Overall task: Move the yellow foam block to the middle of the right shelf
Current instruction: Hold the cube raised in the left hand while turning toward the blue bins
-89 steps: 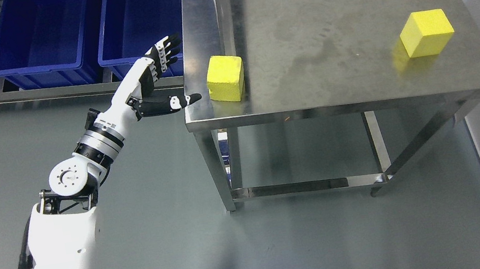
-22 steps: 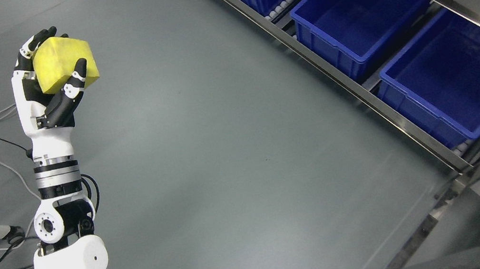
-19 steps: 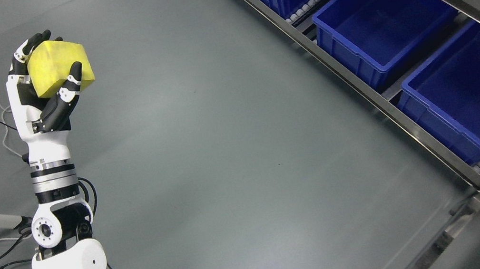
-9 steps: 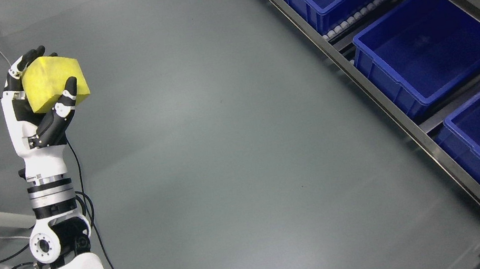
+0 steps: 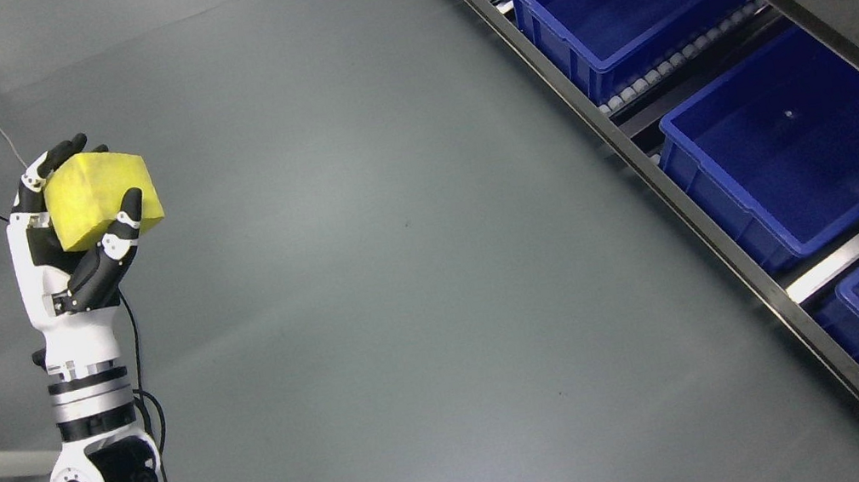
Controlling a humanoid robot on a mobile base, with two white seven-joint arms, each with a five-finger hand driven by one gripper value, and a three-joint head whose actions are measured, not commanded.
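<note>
Head view shows the pickup done: the left hand (image 5: pixel 71 237) grips the yellow foam block (image 5: pixel 102 198) between curled fingers (image 5: pixel 50 160) and thumb, while the shelf (image 5: pixel 749 242) of blue bins (image 5: pixel 793 140), well apart rightward, awaits placement.

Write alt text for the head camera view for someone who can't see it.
The robot's left hand holds a yellow foam block raised above a grey floor at the picture's left. A metal shelf rack with empty blue bins runs along the right.
</note>
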